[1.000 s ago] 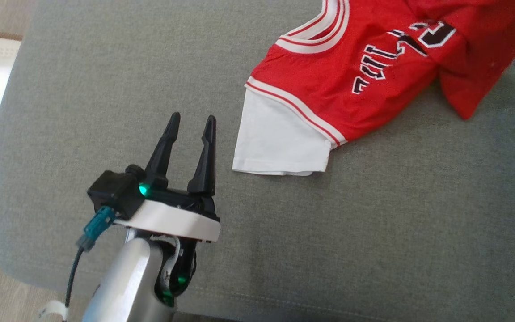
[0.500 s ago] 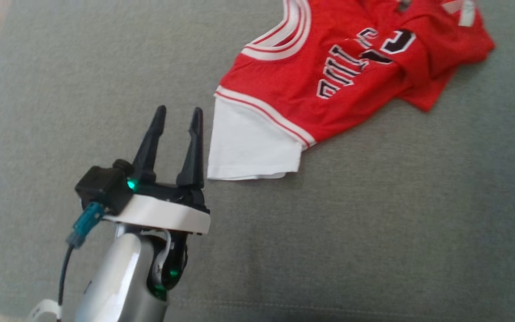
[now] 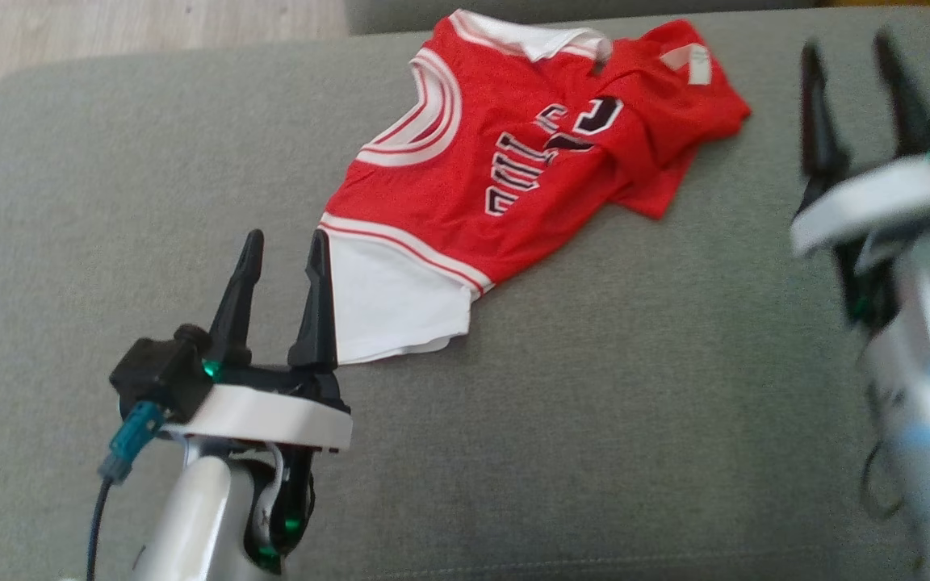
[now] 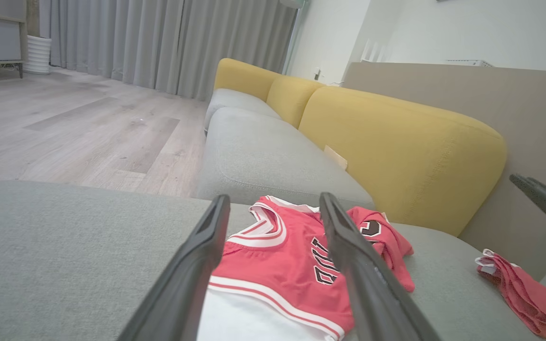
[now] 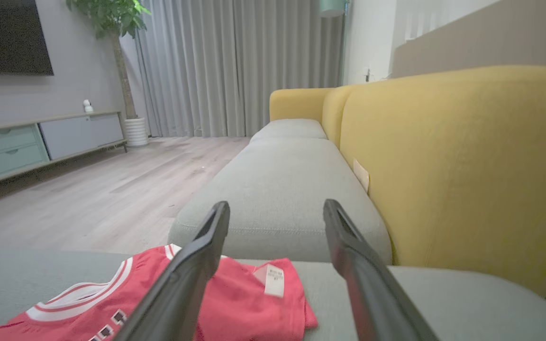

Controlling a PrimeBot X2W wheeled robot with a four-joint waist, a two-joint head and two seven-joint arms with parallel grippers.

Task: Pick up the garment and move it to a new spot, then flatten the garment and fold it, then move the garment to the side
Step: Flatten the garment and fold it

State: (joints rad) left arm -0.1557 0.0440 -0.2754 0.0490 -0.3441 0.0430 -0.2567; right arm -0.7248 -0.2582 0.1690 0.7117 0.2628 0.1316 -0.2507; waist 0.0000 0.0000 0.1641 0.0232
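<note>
Left gripper (image 3: 286, 236) and right gripper (image 3: 847, 42) gape empty; garment (image 3: 513, 161) lies near far edge of cushion (image 3: 634, 403).

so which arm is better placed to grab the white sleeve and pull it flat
Left, likely: the left gripper is open right beside the white sleeve of the garment; the right gripper, also open, sits past the bunched far end.

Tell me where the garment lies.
In the head view the garment lies crumpled on the grey sofa seat, upper middle, its white sleeve beside the left gripper.
</note>
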